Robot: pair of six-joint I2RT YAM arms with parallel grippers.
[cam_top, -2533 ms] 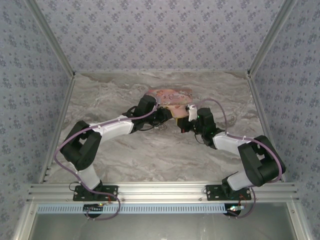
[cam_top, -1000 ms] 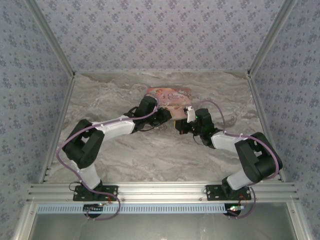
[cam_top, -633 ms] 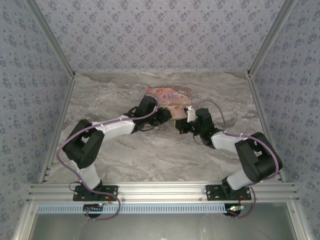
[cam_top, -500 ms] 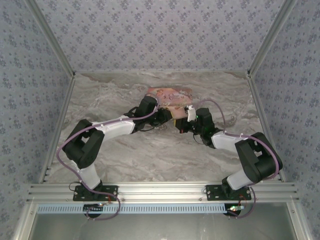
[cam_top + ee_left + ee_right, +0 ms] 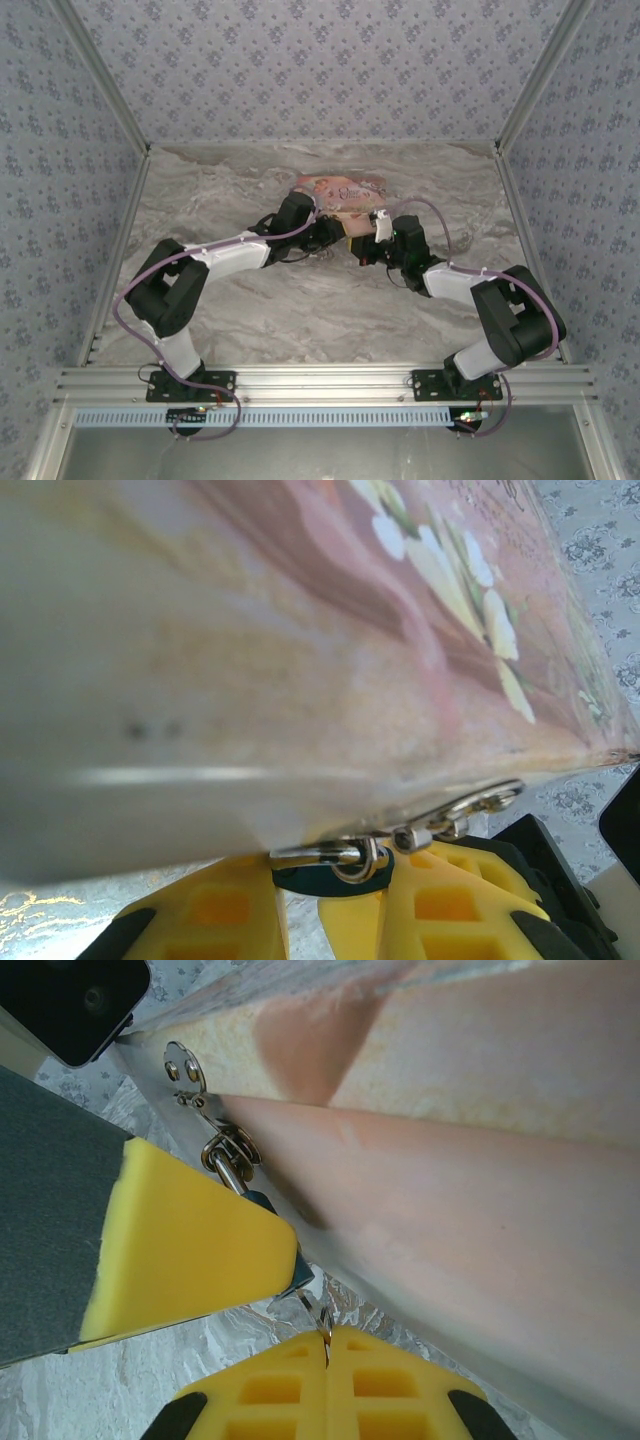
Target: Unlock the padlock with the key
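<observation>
Marble table [image 5: 250, 320] under me, flowered wallpaper [image 5: 300, 60] all round, and here we go. My left gripper [image 5: 300, 912] has its yellow pads [image 5: 450, 905] closed on the padlock [image 5: 328, 880], the little dark-blue body wedged between them right at the tips. Its silvery shackle [image 5: 345, 858] sticks up out of the pads and is hooked through the metal hasp [image 5: 470, 805] on the edge of the pink box [image 5: 250, 650], which looms just above my fingers. Over on the other side, my right gripper [image 5: 325, 1380] has its pads pressed together, and a thin silvery key [image 5: 323, 1328] pokes out of the seam between them. Its tip points at the bottom corner of the padlock, touching or very nearly so; I can't tell which. From above, both wrists meet nose to nose at the near edge of the box, mid-table, elbows splayed out to either side.
</observation>
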